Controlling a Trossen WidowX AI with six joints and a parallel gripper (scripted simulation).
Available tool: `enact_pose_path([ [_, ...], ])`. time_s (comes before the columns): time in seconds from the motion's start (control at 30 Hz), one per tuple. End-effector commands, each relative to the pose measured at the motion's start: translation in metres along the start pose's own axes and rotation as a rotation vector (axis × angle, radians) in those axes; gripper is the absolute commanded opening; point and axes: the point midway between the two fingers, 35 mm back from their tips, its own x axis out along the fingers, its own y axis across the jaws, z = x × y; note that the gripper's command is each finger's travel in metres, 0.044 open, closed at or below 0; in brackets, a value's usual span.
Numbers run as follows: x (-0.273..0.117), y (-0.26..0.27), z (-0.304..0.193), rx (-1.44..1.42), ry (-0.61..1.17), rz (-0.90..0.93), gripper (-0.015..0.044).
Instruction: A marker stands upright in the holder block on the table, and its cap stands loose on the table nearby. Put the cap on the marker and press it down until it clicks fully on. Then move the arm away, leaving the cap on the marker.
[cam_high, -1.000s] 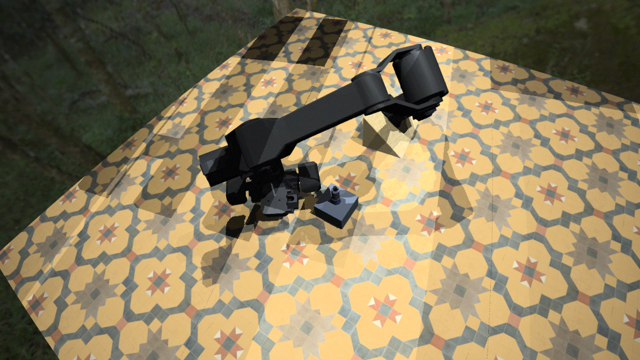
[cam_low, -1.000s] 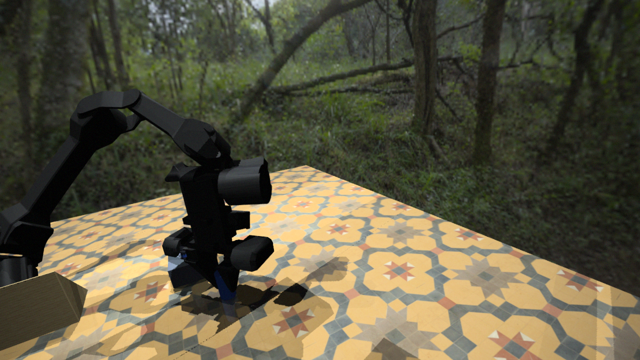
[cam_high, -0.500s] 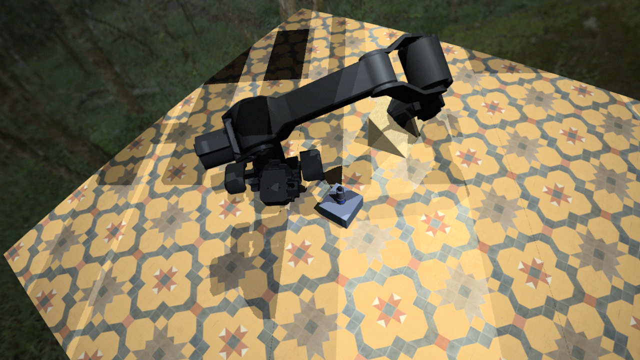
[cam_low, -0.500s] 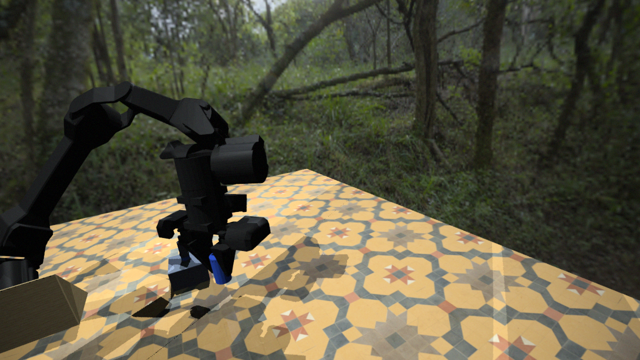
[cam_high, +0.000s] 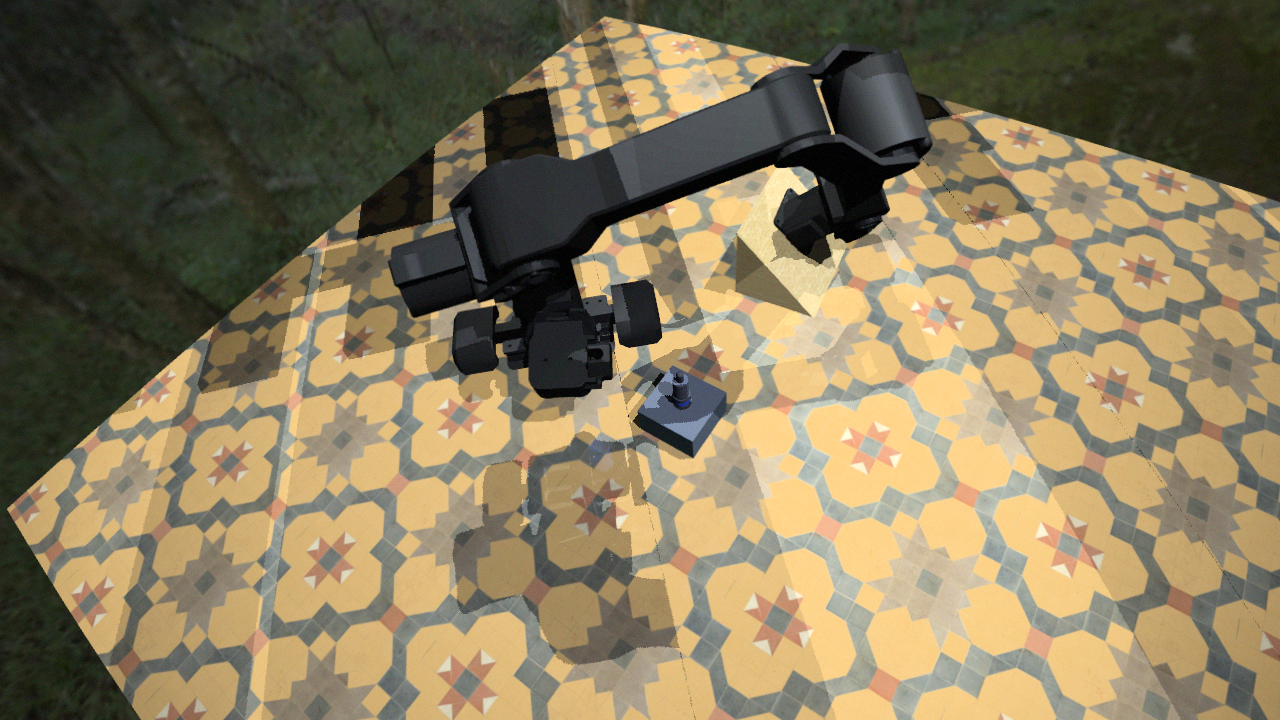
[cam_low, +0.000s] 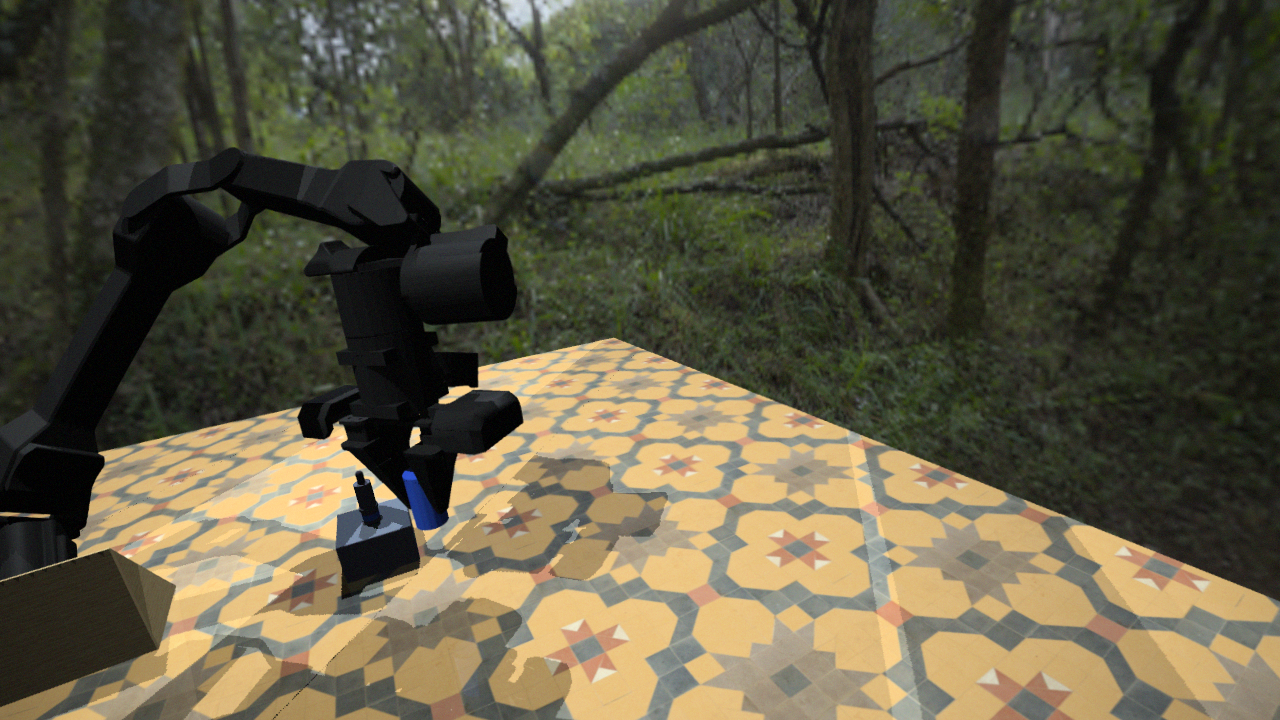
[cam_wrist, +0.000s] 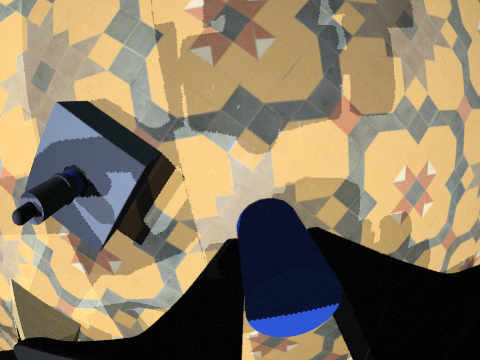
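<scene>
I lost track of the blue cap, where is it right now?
The cap is clamped in the end effector, lifted off the table, just right of the marker and its holder block in the exterior view.

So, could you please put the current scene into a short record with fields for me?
gripper: shut on the blue cap, lifted off the table
cap: blue, held between the fingers, beside the marker, not yet over it
marker: upright in the holder block, uncapped
holder block: on the table, apart from the gripper
other: wooden block near the arm's base
</scene>
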Motion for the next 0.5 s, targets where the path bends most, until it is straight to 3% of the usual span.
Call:
enact_pose_path([
  [0.0, -0.005, 0.011, 0.003, 0.002, 0.005, 0.004, 0.0000],
  [0.47, -0.024, 0.051, 0.015, 0.004, 0.005, 0.007, 0.0000],
])
